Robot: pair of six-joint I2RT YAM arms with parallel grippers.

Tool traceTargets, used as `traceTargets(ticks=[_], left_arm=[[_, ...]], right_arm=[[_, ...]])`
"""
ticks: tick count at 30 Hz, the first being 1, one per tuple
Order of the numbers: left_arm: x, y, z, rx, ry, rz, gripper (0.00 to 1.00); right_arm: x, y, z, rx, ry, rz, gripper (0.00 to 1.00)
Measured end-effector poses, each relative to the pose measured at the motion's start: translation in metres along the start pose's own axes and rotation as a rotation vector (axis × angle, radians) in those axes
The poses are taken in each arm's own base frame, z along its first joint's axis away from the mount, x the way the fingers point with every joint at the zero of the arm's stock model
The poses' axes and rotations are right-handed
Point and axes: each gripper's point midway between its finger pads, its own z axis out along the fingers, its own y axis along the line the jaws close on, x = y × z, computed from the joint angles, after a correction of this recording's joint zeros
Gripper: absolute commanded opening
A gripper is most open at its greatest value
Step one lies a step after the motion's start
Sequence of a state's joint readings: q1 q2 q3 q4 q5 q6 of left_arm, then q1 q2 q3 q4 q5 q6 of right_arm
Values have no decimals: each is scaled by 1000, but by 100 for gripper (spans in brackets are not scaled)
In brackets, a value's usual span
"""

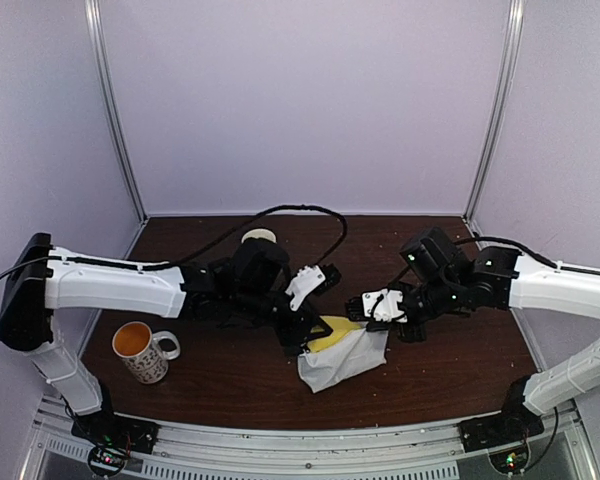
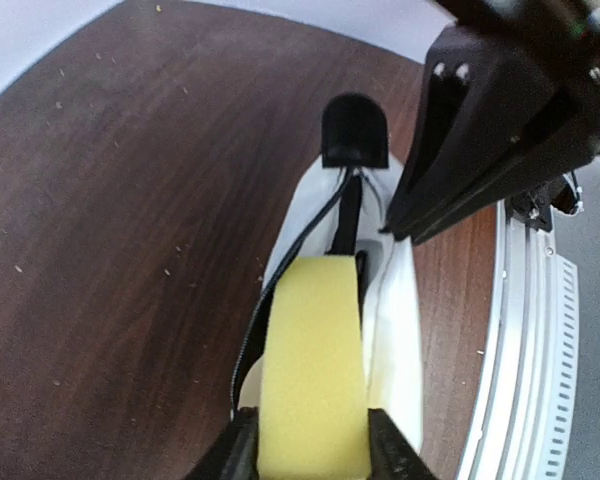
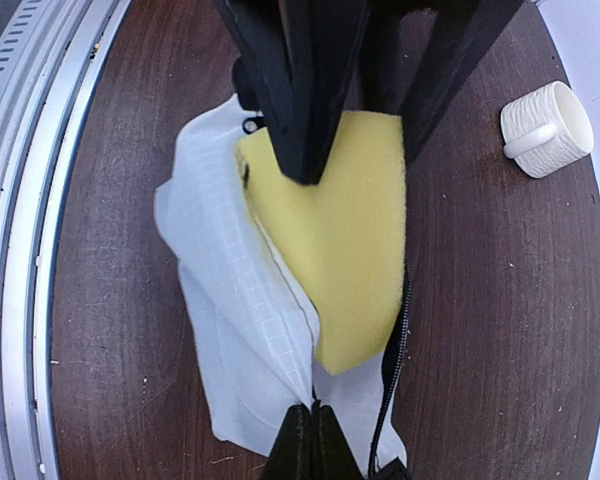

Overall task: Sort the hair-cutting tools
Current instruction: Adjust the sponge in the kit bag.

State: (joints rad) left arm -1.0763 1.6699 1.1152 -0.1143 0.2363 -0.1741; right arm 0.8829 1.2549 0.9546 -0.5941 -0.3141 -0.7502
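My left gripper [image 1: 313, 335] is partly open around a yellow sponge block [image 1: 333, 335], which sits partly inside the open mouth of a white zip pouch [image 1: 342, 365]. In the left wrist view the sponge [image 2: 313, 370] fills the gap between my fingers [image 2: 242, 452], with pouch fabric [image 2: 395, 330] around it. My right gripper [image 3: 315, 428] is shut, pinching the pouch's edge [image 3: 230, 300] beside the sponge [image 3: 345, 250]. In the top view the right gripper [image 1: 365, 308] is at the pouch's far side. No scissors, combs or clipper show in any view.
A patterned mug [image 1: 142, 350] with an orange inside stands at the left front. A small white ribbed cup [image 1: 259, 238] stands behind the left arm and shows in the right wrist view [image 3: 547, 128]. A metal rail [image 1: 300, 445] runs along the table's near edge.
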Motion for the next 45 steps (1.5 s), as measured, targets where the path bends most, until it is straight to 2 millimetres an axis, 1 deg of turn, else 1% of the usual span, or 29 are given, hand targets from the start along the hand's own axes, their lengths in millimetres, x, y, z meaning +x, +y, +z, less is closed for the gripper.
traceTargets(ticks=[2, 4, 6, 7, 8, 10, 12, 15, 17, 18, 20, 24, 27, 29, 31, 33, 35, 36, 38, 41, 42, 45], left_arm=[[-15, -1, -17, -21, -44, 0, 55], [-27, 0, -35, -50, -83, -14, 59], [-30, 1, -49, -78, -99, -46, 61], [-27, 4, -54, -96, -97, -68, 62], [-21, 6, -57, -111, -83, -97, 62], [-2, 13, -58, -147, -36, -169, 62], [22, 19, -56, -171, 18, -247, 62], [56, 34, -54, -198, 79, -380, 62], [68, 43, -53, -200, 88, -453, 62], [72, 46, -53, -194, 85, -490, 62], [70, 50, -53, -175, 60, -542, 62], [50, 55, -48, -118, -24, -592, 61], [41, 59, -43, -79, -63, -606, 55], [39, 62, -36, -55, -64, -619, 49], [38, 66, -26, -35, -53, -632, 44], [37, 69, -17, -21, -42, -641, 43], [37, 70, -13, -11, -34, -647, 41], [37, 69, -12, -4, -30, -649, 38], [36, 68, -13, 9, -30, -650, 26], [31, 66, -13, 33, -37, -651, 4], [29, 66, -13, 44, -40, -646, 0], [25, 65, -8, 75, -43, -649, 0]], right_arm=[[1, 1, 1, -2, 2, -3, 2], [5, 3, 3, -8, 9, -5, 13], [8, 6, 4, -16, 18, -4, 25], [9, 8, 5, -23, 20, -3, 29], [10, 9, 5, -30, 22, -1, 31], [11, 14, 4, -53, 22, 4, 36], [10, 18, 1, -79, 24, 13, 39], [-3, 13, -8, -82, -5, 29, 43], [-12, 6, -11, -67, -25, 43, 46], [-15, 3, -12, -58, -33, 53, 47], [-18, -2, -9, -49, -38, 73, 49], [-11, -5, 14, -73, 2, 116, 49], [-3, -7, 34, -95, 50, 158, 49], [-3, -12, 41, -92, 59, 173, 49], [-6, -16, 43, -82, 53, 184, 48], [-11, -21, 42, -67, 42, 187, 48], [-13, -26, 41, -50, 35, 191, 47], [-14, -28, 41, -39, 34, 195, 47], [-13, -32, 42, -19, 36, 199, 48], [-14, -38, 41, 13, 36, 198, 48], [-14, -40, 41, 22, 36, 198, 48], [-14, -43, 42, 37, 40, 200, 47]])
